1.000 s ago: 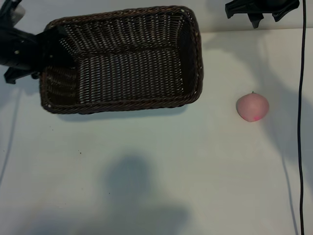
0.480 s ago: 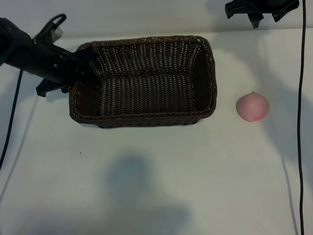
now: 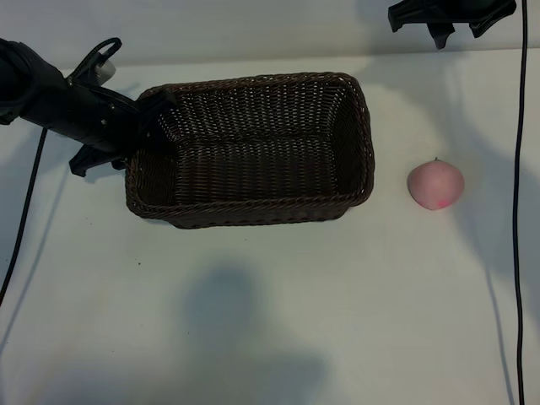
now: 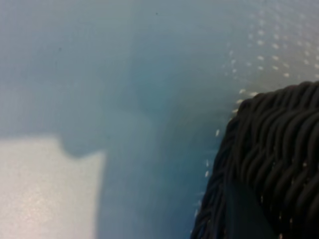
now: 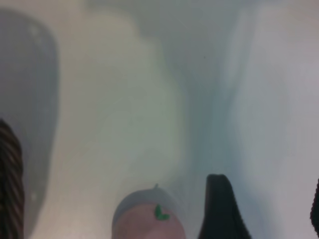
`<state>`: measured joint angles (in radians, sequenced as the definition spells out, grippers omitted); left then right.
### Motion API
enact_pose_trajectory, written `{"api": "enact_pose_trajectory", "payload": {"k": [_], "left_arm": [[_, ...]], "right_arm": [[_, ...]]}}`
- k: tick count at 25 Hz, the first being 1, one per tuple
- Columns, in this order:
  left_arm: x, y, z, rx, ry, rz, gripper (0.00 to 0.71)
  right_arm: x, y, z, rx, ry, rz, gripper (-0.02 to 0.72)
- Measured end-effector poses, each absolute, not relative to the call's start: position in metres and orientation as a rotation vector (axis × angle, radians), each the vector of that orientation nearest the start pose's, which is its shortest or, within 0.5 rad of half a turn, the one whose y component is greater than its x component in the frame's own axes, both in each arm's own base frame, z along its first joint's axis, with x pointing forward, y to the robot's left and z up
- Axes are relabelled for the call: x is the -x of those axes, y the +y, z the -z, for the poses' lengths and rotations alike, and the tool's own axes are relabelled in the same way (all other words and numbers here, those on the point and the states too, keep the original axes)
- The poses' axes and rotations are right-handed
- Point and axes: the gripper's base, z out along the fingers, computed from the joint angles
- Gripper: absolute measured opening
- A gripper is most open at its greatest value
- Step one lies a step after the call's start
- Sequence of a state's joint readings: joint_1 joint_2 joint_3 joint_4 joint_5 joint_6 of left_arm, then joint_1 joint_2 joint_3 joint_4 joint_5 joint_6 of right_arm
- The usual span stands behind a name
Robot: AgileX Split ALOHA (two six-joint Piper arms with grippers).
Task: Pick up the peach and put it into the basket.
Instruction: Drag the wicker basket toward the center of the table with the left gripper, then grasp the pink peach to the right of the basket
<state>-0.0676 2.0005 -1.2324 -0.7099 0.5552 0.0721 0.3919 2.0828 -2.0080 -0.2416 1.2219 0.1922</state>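
**Basket gripped at its end, peach alone on the table**

The white table [image 3: 278, 312] carries the basket [image 3: 253, 152], flat at centre. The left gripper [image 3: 145, 116] is clamped on its left-end rim; the wrist view shows mostly bare table and a corner of braided weave, the contact itself cut off. The right gripper [image 3: 439, 17] hangs at the far edge, mostly out of frame, fingers apart around nothing. The peach [image 3: 435, 185] lies right of the basket, well apart; its green leaf mark shows only in the right wrist view.

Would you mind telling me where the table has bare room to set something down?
The whole near stretch of the table below the basket and peach is bare, as is the gap between them. It is crowded at the basket's left end, where the left gripper grips the rim.
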Motion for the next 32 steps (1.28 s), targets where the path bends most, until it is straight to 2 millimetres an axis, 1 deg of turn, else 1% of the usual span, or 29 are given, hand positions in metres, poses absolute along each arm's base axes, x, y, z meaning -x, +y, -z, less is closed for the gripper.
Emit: {"api": "enact_pose_trajectory", "payload": {"k": [2, 3, 4, 7, 9, 11, 13, 16, 20, 23, 26, 32], "left_arm": [[-0.396, -0.058, -0.146, 0.565, 2.691, 0.661, 0.281], [-0.396, -0.059, -0.146, 0.571, 2.689, 0.666, 0.306], [-0.396, -0.059, -0.146, 0.578, 2.687, 0.673, 0.335], [-0.396, -0.059, -0.151, 0.575, 2.675, 0.678, 0.457], [-0.396, -0.059, -0.159, 0.562, 2.656, 0.680, 0.535], [-0.395, -0.058, -0.170, 0.525, 2.636, 0.666, 0.578], [-0.393, -0.057, -0.184, 0.476, 2.618, 0.646, 0.593], [-0.386, -0.054, -0.208, 0.415, 2.592, 0.609, 0.595], [-0.371, -0.043, -0.245, 0.341, 2.550, 0.561, 0.595], [-0.359, -0.036, -0.265, 0.284, 2.544, 0.500, 0.594], [-0.350, -0.033, -0.274, 0.241, 2.576, 0.436, 0.594], [-0.343, -0.031, -0.278, 0.207, 2.616, 0.387, 0.592]], "right_arm": [[-0.428, 0.155, -0.293, 0.327, 2.703, 0.174, 0.438], [-0.428, 0.155, -0.293, 0.327, 2.703, 0.174, 0.438], [-0.428, 0.155, -0.293, 0.327, 2.703, 0.174, 0.438], [-0.428, 0.155, -0.293, 0.327, 2.703, 0.174, 0.438], [-0.428, 0.155, -0.293, 0.327, 2.703, 0.174, 0.438], [-0.428, 0.155, -0.293, 0.327, 2.703, 0.174, 0.438], [-0.428, 0.155, -0.293, 0.326, 2.703, 0.174, 0.438], [-0.428, 0.155, -0.293, 0.326, 2.703, 0.174, 0.438], [-0.428, 0.155, -0.293, 0.326, 2.703, 0.174, 0.438], [-0.428, 0.155, -0.293, 0.326, 2.703, 0.174, 0.438], [-0.428, 0.155, -0.293, 0.336, 2.703, 0.175, 0.438], [-0.428, 0.155, -0.293, 0.354, 2.702, 0.179, 0.438]]}}
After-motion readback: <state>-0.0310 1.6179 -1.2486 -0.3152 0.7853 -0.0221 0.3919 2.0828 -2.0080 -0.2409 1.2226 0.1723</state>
